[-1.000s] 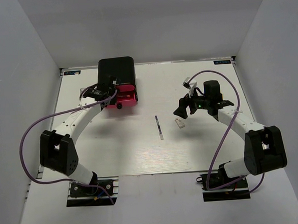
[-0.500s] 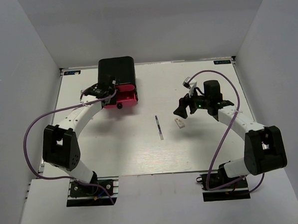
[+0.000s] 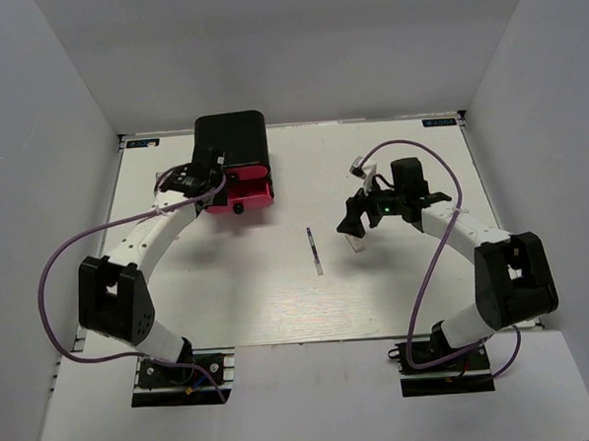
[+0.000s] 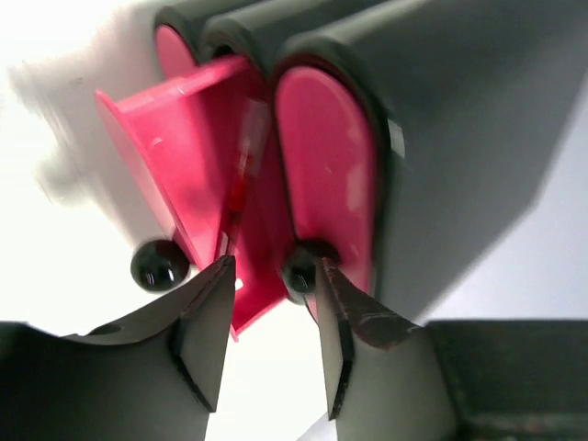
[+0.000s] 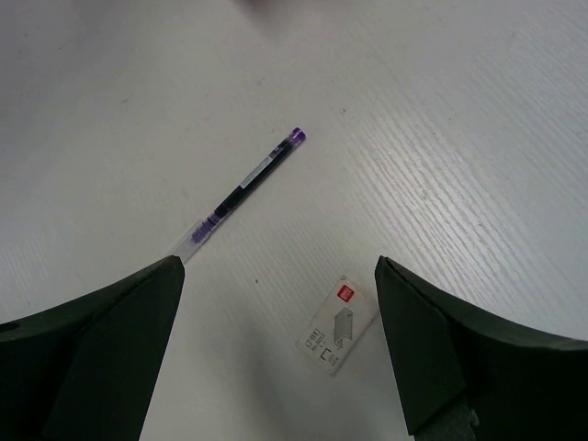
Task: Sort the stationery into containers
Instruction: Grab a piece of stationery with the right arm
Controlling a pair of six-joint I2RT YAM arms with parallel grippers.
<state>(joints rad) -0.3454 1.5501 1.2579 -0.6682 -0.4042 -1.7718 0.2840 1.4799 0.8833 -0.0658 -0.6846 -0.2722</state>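
The black box [image 3: 229,138] holds pink-red drawers [image 3: 248,189] with black knobs. In the left wrist view one drawer [image 4: 175,156] is pulled out and a thin red pen [image 4: 241,184] lies in it. My left gripper [image 4: 271,303] is open, and a knob [image 4: 299,268] sits just inside its right finger. It shows at the drawers' left [image 3: 205,179]. My right gripper [image 5: 277,266] is open above the small white block [image 5: 338,323]. It hovers over the block [image 3: 355,242] in the top view [image 3: 359,217]. A thin dark pen [image 5: 243,188] lies to the left [image 3: 314,250].
A second knob [image 4: 158,265] stands left of my left fingers. The white table [image 3: 279,300] is walled by grey panels on three sides. Purple cables loop off both arms.
My left gripper has stayed put beside the drawers. My right gripper has moved slightly left and farther out, over the white block. The pen and block have not moved.
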